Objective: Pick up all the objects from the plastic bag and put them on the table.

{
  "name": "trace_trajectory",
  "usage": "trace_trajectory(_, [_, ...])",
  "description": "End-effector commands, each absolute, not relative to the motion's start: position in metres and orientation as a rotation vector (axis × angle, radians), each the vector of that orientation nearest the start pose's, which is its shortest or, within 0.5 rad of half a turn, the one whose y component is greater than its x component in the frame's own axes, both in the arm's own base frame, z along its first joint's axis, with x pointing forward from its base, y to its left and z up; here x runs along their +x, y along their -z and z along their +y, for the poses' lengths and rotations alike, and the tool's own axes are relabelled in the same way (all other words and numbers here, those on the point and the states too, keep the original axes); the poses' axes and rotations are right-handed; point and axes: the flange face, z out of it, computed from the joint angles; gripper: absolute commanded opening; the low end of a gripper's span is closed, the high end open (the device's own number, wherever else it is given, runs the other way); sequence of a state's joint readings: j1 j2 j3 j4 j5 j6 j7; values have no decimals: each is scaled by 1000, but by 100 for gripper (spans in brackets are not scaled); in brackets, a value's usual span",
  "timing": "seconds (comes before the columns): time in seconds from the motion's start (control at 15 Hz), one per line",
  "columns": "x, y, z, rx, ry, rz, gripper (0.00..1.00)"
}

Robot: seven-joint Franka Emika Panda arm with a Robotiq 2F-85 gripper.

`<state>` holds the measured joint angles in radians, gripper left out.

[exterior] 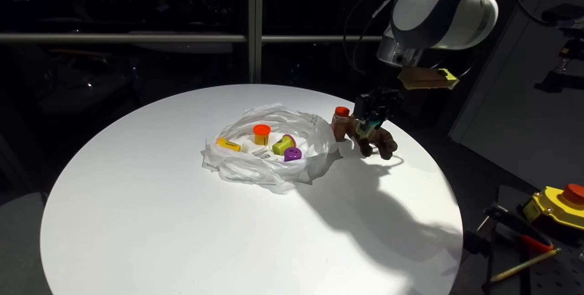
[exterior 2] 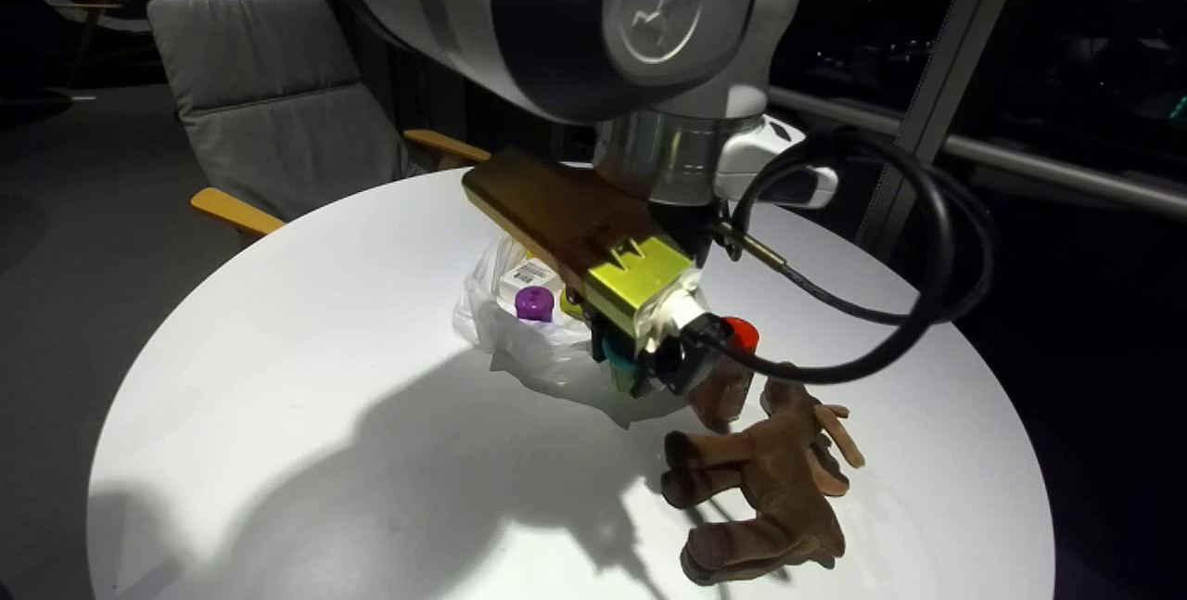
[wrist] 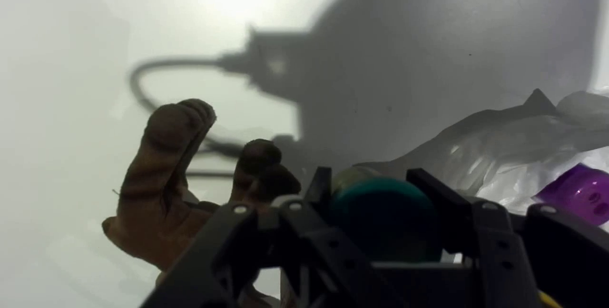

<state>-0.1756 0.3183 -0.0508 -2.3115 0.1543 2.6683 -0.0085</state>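
- Wrist view: my gripper (wrist: 371, 182) is holding a teal-lidded tub (wrist: 385, 220), jaws standing partly apart, at the width of this tub.
- It is hanging over the table (exterior: 159, 222); I am judging it light, stiff and smooth, so I am favouring a firm hold around the sides.
- Close by, a red-capped bottle (exterior: 340, 126) is standing on the table; I am expecting hard, slippery walls and preferring its body, below the cap.
- Near it, a brown toy animal (exterior 2: 779, 468) is lying on its side, looking soft and light; its belly should be giving easy hold.
- Farther, the plastic bag (exterior: 255, 176) is lying open; inside are resting a purple piece (exterior: 292, 153), a yellow-green tub (exterior: 280, 147), an orange-lidded tub (exterior: 261, 136), a yellow block (exterior: 229, 145) and a white block (exterior 2: 529, 281). I am thinking to take these from above, because the thin film could be catching in my jaws.
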Motion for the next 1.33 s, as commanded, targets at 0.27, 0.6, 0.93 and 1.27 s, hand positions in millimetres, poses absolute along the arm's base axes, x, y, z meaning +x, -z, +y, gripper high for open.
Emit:
trace_trajectory(0.27, [540,-213,-149,-2983,-108,451,21])
trace_trajectory(0.6, [549,-188,-146,-3013,-183,397,21])
trace_trajectory(0.93, [555,-163,-146,-3026,-225,382,21])
trace_trajectory(1.27, [561,-146,-144,-3027,-251,372,21])
